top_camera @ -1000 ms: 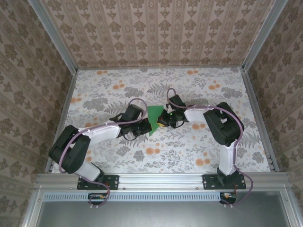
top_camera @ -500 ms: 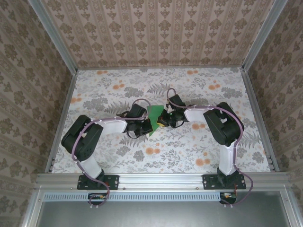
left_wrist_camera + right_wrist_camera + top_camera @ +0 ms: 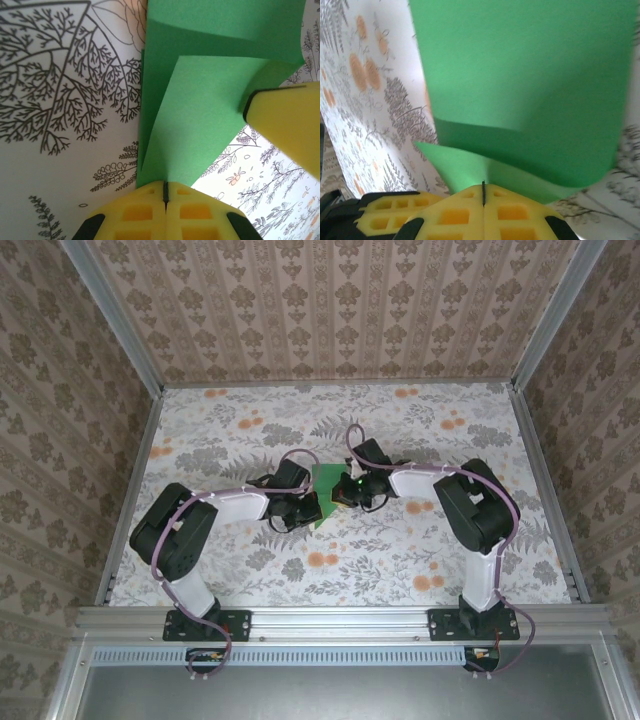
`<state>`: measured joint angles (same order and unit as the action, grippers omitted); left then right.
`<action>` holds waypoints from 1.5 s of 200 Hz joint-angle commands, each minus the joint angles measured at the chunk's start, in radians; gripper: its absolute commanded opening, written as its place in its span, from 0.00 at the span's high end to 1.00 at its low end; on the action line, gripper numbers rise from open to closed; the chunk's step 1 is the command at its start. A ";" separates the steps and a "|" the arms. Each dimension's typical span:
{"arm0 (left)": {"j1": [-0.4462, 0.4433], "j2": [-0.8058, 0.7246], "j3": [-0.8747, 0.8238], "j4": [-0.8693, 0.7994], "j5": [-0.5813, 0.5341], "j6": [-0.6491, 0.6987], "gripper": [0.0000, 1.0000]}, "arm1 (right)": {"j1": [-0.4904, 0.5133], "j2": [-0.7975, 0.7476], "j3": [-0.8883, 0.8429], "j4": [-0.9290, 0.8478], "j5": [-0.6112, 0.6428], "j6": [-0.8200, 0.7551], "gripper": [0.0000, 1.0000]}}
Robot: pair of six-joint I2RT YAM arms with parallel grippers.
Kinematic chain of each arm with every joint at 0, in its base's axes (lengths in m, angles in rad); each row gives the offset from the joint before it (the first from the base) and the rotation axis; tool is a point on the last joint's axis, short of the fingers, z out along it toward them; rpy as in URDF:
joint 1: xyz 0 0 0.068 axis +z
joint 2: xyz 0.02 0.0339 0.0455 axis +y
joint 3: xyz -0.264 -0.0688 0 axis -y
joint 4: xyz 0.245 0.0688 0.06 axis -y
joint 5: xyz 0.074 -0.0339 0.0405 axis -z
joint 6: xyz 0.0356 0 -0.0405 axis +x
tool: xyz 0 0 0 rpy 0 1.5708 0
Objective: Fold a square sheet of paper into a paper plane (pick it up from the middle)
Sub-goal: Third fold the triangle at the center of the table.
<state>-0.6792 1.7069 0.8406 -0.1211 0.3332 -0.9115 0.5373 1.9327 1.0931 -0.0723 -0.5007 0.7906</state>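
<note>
The square sheet of paper (image 3: pixel 325 485) is bright green, creased into overlapping flaps, and sits mid-table between the two grippers. My left gripper (image 3: pixel 308 508) is at its left lower edge. In the left wrist view the left gripper (image 3: pixel 165 187) is shut, with a raised fold of the paper (image 3: pixel 200 125) running into the seam. My right gripper (image 3: pixel 345 495) is at the paper's right side. Seen from the right wrist, the right gripper (image 3: pixel 483 189) is shut on a lifted flap of the paper (image 3: pixel 520 75). The paper plane is not made yet.
The table (image 3: pixel 400 560) has a floral cloth. Patterned walls (image 3: pixel 330 310) enclose it at the back and sides. A metal rail (image 3: pixel 340 620) runs along the near edge. The right gripper's yellow finger (image 3: pixel 285 130) shows close to the left jaws.
The left arm's elbow swung in toward the middle and its gripper came down at the paper's left edge. The right arm shifted only slightly. Both grippers stayed shut.
</note>
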 commanded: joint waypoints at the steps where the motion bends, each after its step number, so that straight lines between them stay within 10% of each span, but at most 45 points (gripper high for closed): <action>1: -0.003 0.031 0.001 -0.098 -0.033 0.031 1.00 | 0.029 -0.018 -0.007 -0.029 0.010 -0.037 1.00; 72: -0.002 0.029 0.001 -0.138 -0.049 0.029 1.00 | 0.036 0.040 0.020 -0.097 0.044 -0.086 1.00; 173: 0.056 0.026 -0.007 -0.256 -0.039 0.195 1.00 | -0.207 0.015 0.085 -0.186 0.147 -0.240 1.00; 300: 0.101 0.040 0.048 -0.239 0.008 0.315 1.00 | 0.036 0.069 0.112 -0.043 -0.040 -0.076 1.00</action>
<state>-0.5873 1.7065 0.8921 -0.3054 0.3614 -0.6155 0.5728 1.9511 1.1664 -0.1307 -0.5022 0.6792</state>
